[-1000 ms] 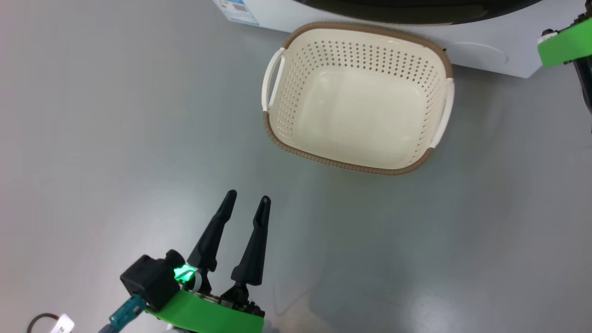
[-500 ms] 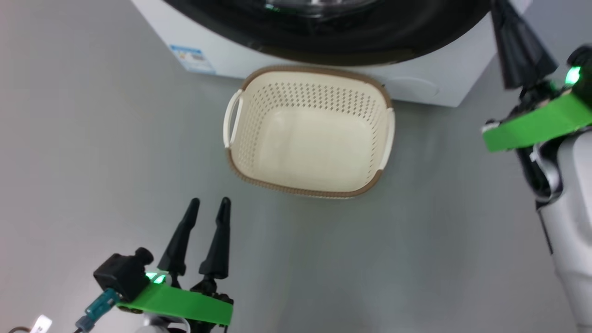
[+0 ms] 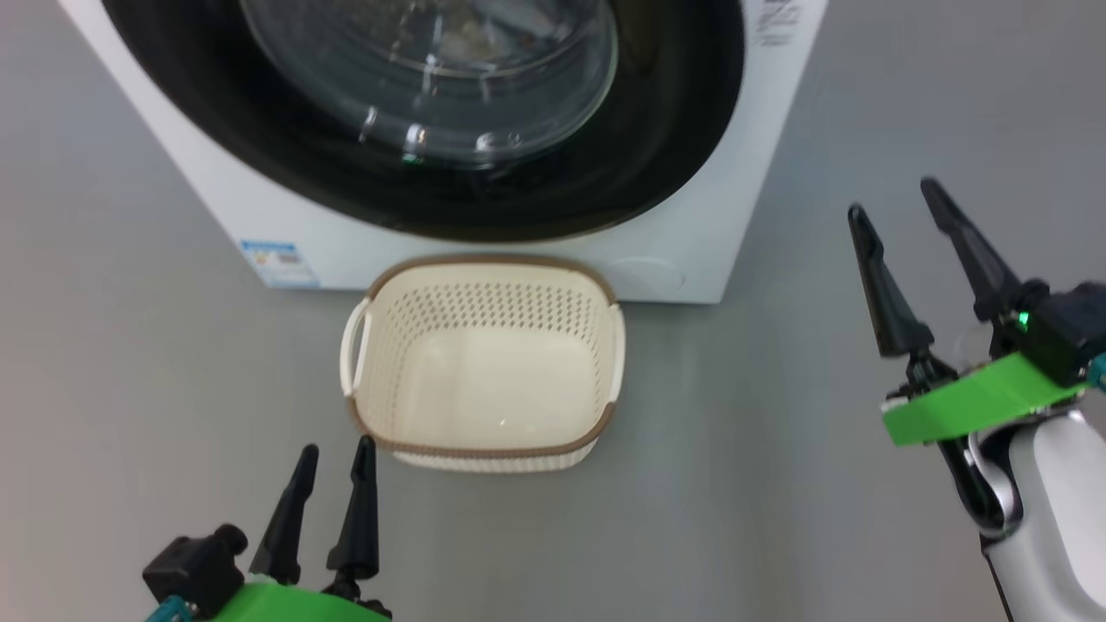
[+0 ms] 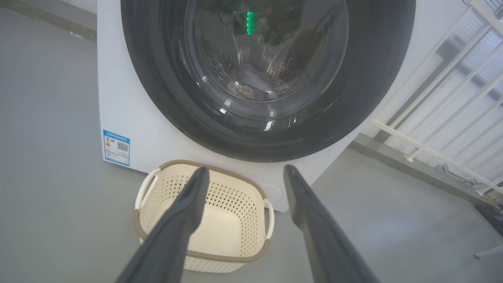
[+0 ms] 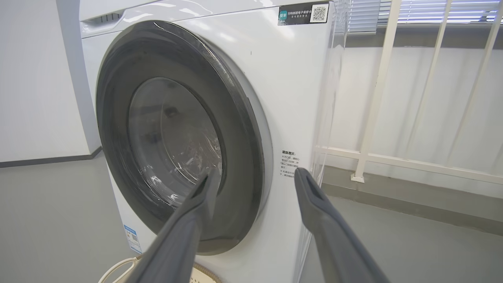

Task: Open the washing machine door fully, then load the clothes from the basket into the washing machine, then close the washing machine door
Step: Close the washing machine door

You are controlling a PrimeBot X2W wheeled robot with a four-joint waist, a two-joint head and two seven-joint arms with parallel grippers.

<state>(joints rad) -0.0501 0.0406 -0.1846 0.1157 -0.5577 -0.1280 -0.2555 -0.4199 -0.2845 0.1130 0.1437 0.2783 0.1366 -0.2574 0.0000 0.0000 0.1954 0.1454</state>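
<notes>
While right fingers [image 3: 881, 285] stand raised, spread, left fingers [image 3: 361, 510] low, spread

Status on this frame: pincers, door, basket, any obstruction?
Left pincer open, empty. Right pincer open, empty. Washing machine door shut. Basket empty, on floor just below door.

Grey floor [image 3: 130, 389], two things
The washing machine [image 3: 251, 207] is standing on it, and the basket [image 3: 484, 451] is sitting just in front of it.
</notes>
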